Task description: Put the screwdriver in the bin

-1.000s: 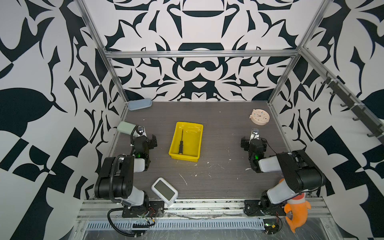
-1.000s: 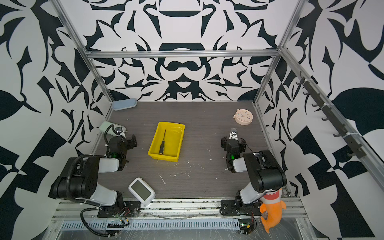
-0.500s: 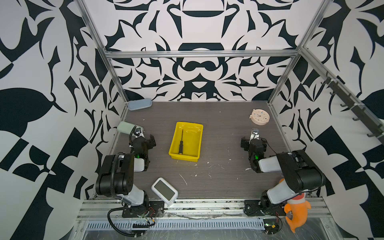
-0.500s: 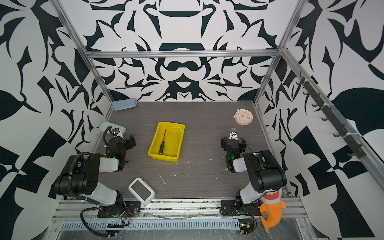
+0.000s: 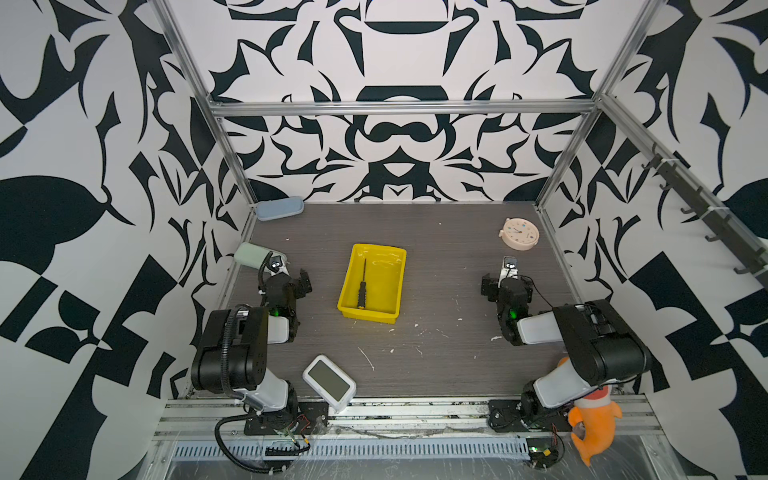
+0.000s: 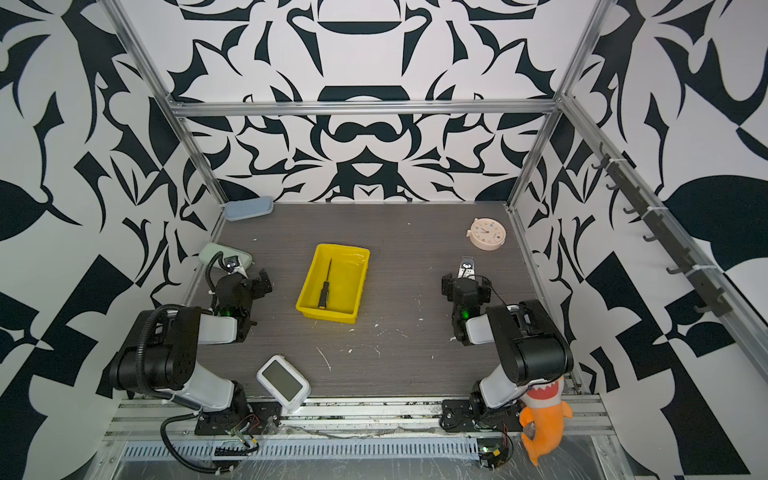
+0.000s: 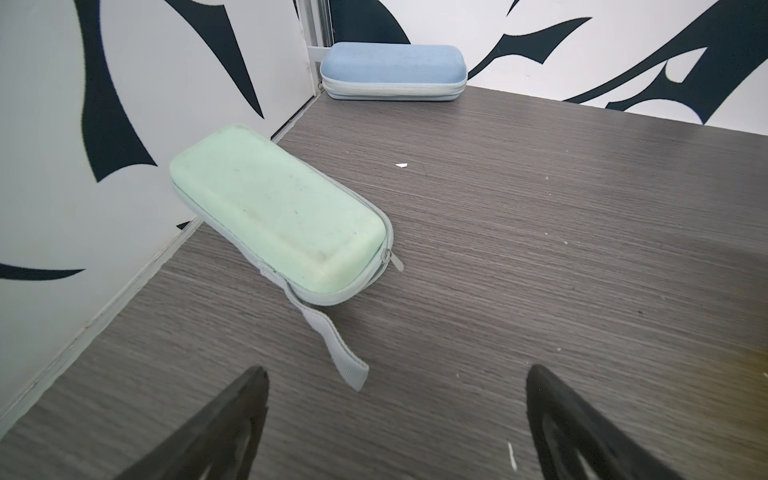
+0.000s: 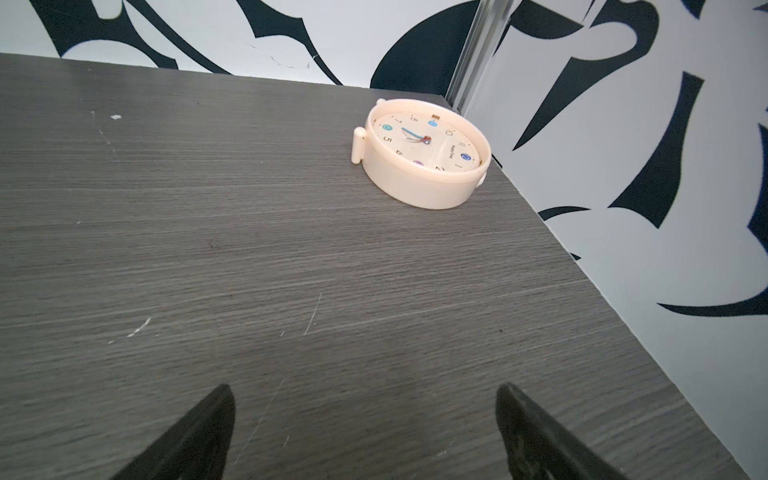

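A dark wood-grain counter (image 5: pixel 449 270) is sitting inside a booth with black-and-white patterned walls. Near its middle, a little to the left, a bright yellow bin (image 5: pixel 386 266) is resting flat. The screwdriver (image 5: pixel 363 286) is lying inside the bin, on its floor close to the left wall. Its yellow-orange butt is pointing toward the near edge and its thin shaft is pointing far. Neither arm is touching it.

The left tool (image 7: pixel 397 370) is hovering low over the counter on the left side, well apart from the bin. Its two dark fingers are spreading wide with nothing between them. Just beyond it, a pale green zipped case (image 7: pixel 274 212) is lying beside the left wall, with its grey strap trailing toward the tool. A blue case (image 7: pixel 392 68) is sitting in the far left corner.

The right tool (image 8: pixel 365 388) is hovering on the right side, also well apart from the bin. Its fingers are standing wide over bare counter, holding nothing. Farther along, a cream round clock (image 8: pixel 424 153) is lying face up near the far right corner.

At the near edge, a white device with a grey screen (image 5: pixel 329 382) is lying close to the left arm's base. An orange plush toy (image 5: pixel 590 419) is sitting beside the right arm's base.
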`<act>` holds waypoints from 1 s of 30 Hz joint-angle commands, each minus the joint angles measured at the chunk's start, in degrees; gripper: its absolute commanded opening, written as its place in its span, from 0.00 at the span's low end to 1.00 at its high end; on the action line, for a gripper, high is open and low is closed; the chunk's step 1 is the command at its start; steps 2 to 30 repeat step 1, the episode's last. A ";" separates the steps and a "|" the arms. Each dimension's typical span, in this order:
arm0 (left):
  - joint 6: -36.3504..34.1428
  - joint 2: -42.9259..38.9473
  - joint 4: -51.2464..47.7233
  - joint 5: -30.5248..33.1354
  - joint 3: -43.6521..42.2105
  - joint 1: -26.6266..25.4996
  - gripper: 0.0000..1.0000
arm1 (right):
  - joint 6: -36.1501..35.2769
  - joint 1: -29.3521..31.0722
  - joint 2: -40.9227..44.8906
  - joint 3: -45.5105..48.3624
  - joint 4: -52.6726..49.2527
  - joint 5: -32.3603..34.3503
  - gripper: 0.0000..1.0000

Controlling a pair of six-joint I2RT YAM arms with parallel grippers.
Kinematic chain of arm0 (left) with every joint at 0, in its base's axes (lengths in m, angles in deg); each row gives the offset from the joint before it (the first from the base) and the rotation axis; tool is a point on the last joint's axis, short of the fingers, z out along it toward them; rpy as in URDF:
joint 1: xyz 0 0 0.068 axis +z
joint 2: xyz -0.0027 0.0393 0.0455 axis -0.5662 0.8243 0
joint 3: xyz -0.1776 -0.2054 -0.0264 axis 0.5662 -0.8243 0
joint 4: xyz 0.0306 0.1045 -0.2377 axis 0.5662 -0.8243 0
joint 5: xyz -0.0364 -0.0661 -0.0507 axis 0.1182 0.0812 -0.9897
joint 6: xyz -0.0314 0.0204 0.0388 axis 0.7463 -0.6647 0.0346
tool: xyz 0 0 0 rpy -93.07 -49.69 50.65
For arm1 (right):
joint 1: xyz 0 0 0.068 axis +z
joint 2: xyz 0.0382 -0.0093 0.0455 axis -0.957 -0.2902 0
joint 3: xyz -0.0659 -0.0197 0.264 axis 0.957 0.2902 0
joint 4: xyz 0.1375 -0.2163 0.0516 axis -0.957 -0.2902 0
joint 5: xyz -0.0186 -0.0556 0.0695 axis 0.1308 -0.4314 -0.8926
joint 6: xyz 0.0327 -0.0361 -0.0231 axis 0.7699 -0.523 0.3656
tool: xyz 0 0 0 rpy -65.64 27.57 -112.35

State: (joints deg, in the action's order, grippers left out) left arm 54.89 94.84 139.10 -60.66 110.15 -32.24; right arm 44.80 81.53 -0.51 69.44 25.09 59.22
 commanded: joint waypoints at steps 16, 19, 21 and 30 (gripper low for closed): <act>0.66 -0.19 1.16 0.44 0.96 -0.04 0.99 | 0.02 -0.24 0.76 -0.73 1.55 -0.39 1.00; 0.66 -0.19 1.16 0.44 0.96 -0.04 0.99 | 0.02 -0.24 0.76 -0.73 1.55 -0.39 1.00; 0.66 -0.19 1.16 0.44 0.96 -0.04 0.99 | 0.02 -0.24 0.76 -0.73 1.55 -0.39 1.00; 0.66 -0.19 1.16 0.44 0.96 -0.04 0.99 | 0.02 -0.24 0.76 -0.73 1.55 -0.39 1.00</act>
